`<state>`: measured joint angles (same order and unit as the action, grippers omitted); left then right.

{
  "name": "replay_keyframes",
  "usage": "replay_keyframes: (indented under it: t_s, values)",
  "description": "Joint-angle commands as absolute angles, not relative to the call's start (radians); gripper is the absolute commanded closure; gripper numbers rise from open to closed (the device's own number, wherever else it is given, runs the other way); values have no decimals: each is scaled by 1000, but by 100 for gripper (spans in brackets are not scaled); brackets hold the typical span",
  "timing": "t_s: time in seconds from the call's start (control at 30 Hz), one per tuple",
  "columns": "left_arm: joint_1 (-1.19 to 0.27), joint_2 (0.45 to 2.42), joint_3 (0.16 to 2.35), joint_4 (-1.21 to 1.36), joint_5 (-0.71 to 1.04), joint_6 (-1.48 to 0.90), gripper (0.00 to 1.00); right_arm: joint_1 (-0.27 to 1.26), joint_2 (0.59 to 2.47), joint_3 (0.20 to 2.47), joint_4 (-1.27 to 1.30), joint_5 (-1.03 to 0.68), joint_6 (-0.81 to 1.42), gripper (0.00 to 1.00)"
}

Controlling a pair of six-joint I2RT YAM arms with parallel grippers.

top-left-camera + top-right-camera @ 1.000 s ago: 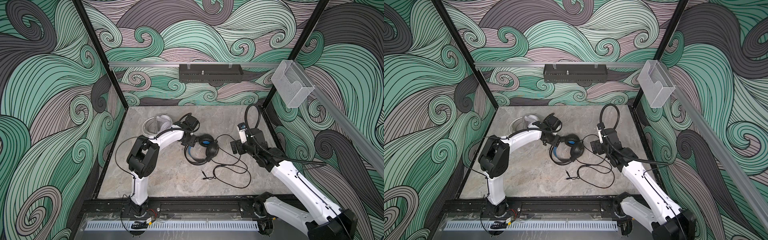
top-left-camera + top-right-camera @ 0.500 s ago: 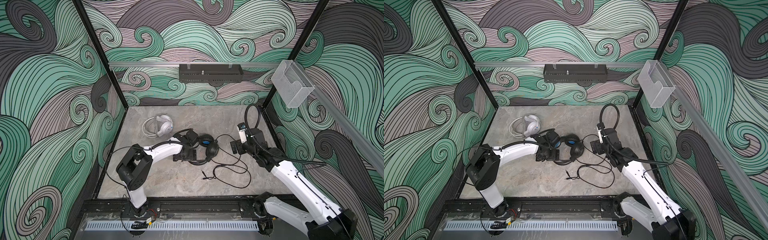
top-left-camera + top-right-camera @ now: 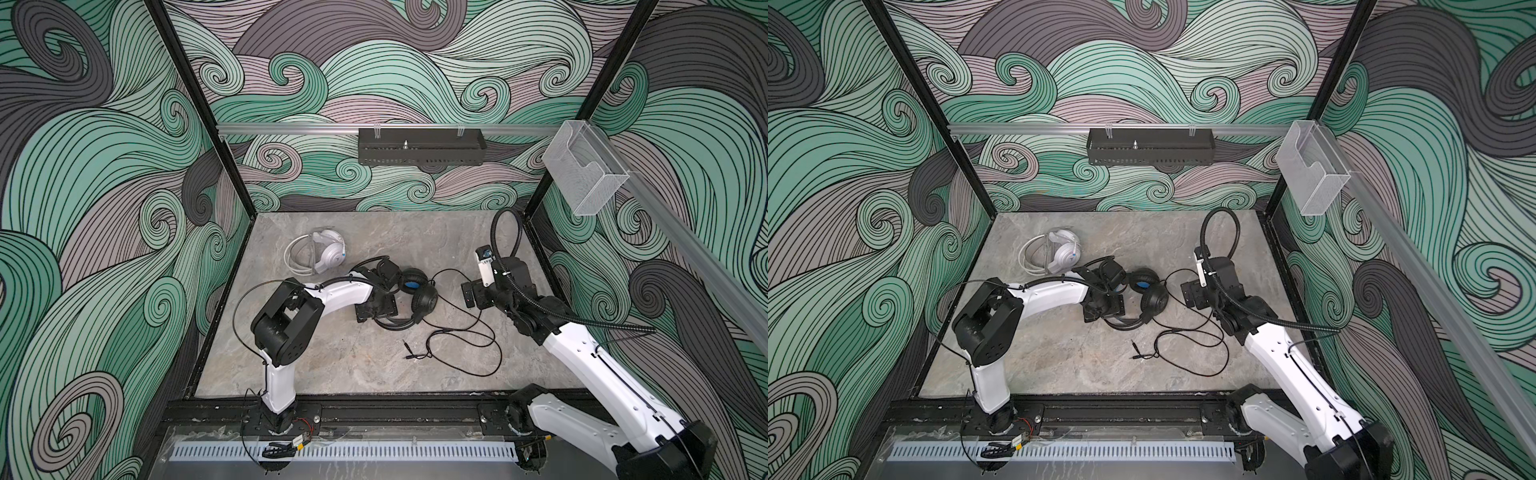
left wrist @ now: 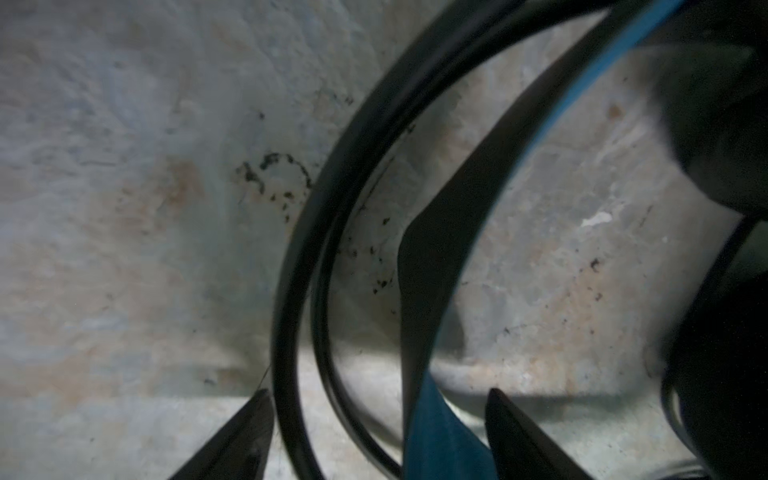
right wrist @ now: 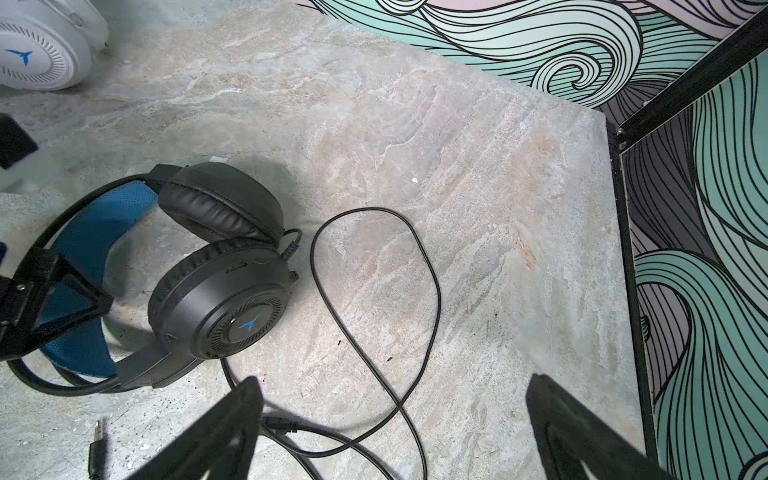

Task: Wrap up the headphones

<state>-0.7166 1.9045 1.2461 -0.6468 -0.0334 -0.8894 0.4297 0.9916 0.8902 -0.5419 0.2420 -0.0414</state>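
Headphones, two pairs, lay on a grey stone-patterned table inside a booth with swirling green walls. In both top views we saw the black headphones at the middle of the table. Their ear cups were stacked toward the right, and the headband curved away to the left.

The left gripper reached in from the left of the frame and sat low over that headband. In the left wrist view its two fingers stood well apart, with the black band and its blue lining passing between them. A strip of bare table showed between the lining and one finger, so the jaws were parted around the band, not clamped on it.

The black cord ran from the lower ear cup and sprawled in loose, unwound loops across the table, toward the lower right of the top views. Its plug lay on the table below the headphones.

The right gripper hung just to the right of the black headphones, with its jaws spread fully. It held nothing. In the right wrist view a stretch of cord lay on the table beneath the gap.

The white headphones rested toward the upper left of the table. Their pale headband curved out to the left.
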Motion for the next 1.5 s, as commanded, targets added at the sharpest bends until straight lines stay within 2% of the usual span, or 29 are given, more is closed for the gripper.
replay_keyframes:
  t_s: [0.0, 0.2, 0.43, 0.5, 0.53, 0.9, 1.0, 1.17, 1.27, 1.47]
  values:
    - [-714, 1933, 1265, -660, -25, -929, 42, 435, 976, 899, -539, 242, -31, 0]
    - [-708, 1949, 1230, -672, -64, -925, 46, 434, 968, 889, -542, 259, -37, 0]
    - [-698, 1942, 1276, -714, -184, -849, 82, 434, 961, 896, -555, 244, -43, 0]
    - [-691, 1918, 1300, -736, -220, -806, 97, 434, 948, 894, -574, 241, -43, 0]
    - [-687, 1900, 1312, -743, -237, -776, 100, 434, 937, 890, -583, 232, -42, 0]
    - [-657, 1649, 1501, -789, -289, -255, 100, 435, 733, 773, -430, -219, -69, 0]
    - [-647, 1558, 1533, -778, -309, -170, 100, 434, 708, 772, -403, -291, -63, 0]
    - [-636, 1447, 1593, -788, -329, -68, 100, 434, 691, 813, -412, -334, -86, 0]
    - [-637, 1360, 1541, -700, -339, -1, 100, 434, 707, 864, -417, -347, -80, 0]
    - [-649, 1370, 1533, -695, -204, 117, 100, 434, 735, 985, -440, -312, -15, 1]
